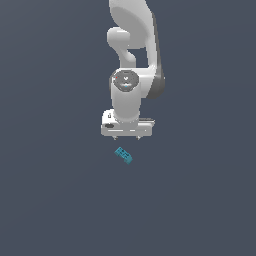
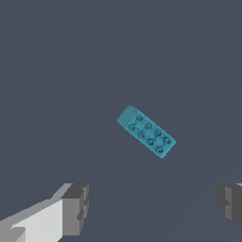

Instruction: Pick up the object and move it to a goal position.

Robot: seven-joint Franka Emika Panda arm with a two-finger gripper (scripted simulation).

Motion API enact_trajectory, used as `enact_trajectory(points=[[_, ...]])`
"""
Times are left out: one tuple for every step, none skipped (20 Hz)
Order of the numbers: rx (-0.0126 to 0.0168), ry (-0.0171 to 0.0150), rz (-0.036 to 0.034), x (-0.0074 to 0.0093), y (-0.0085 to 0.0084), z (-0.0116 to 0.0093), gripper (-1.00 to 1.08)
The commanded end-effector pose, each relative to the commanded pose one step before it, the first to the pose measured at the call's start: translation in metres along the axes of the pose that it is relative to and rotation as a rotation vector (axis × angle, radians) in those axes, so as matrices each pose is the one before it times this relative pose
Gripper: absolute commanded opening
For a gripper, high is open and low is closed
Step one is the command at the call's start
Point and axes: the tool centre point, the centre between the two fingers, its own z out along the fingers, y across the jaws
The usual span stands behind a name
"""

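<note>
The object is a tiny teal-blue studded brick [image 1: 123, 155] lying flat on the dark grey floor, turned at an angle. In the wrist view the brick [image 2: 146, 131] shows its rows of studs. My white gripper [image 1: 127, 137] hovers above it and slightly farther back in the exterior view. The gripper [image 2: 151, 208] is open, its two grey fingertips [image 2: 75, 208] spread wide with nothing between them. The brick lies apart from both fingers.
Only the flat dark grey floor [image 1: 200, 200] surrounds the brick. The white arm [image 1: 132, 50] rises behind the gripper in the exterior view.
</note>
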Motion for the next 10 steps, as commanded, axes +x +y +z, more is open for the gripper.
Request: enact_trajectory(points=[[0.00000, 0.00000, 0.00000, 0.00000, 0.00001, 0.00000, 1.00], [-0.00036, 0.00029, -0.00051, 0.00018, 0.00021, -0.00041, 1.00], [-0.00118, 0.00097, -0.00164, 0.00050, 0.00051, -0.00127, 1.00], [-0.00188, 0.00153, -0.00246, 0.00082, 0.00090, -0.00207, 1.00], [-0.00260, 0.00210, -0.00305, 0.00110, 0.00123, -0.00288, 1.00], [-0.00315, 0.00251, -0.00301, 0.00130, 0.00151, -0.00356, 1.00], [-0.00288, 0.00226, -0.00181, 0.00115, 0.00139, -0.00337, 1.00], [-0.00235, 0.00184, -0.00039, 0.00090, 0.00113, -0.00288, 1.00], [-0.00171, 0.00134, 0.00100, 0.00063, 0.00083, -0.00228, 1.00], [-0.00095, 0.00074, 0.00195, 0.00032, 0.00046, -0.00145, 1.00]])
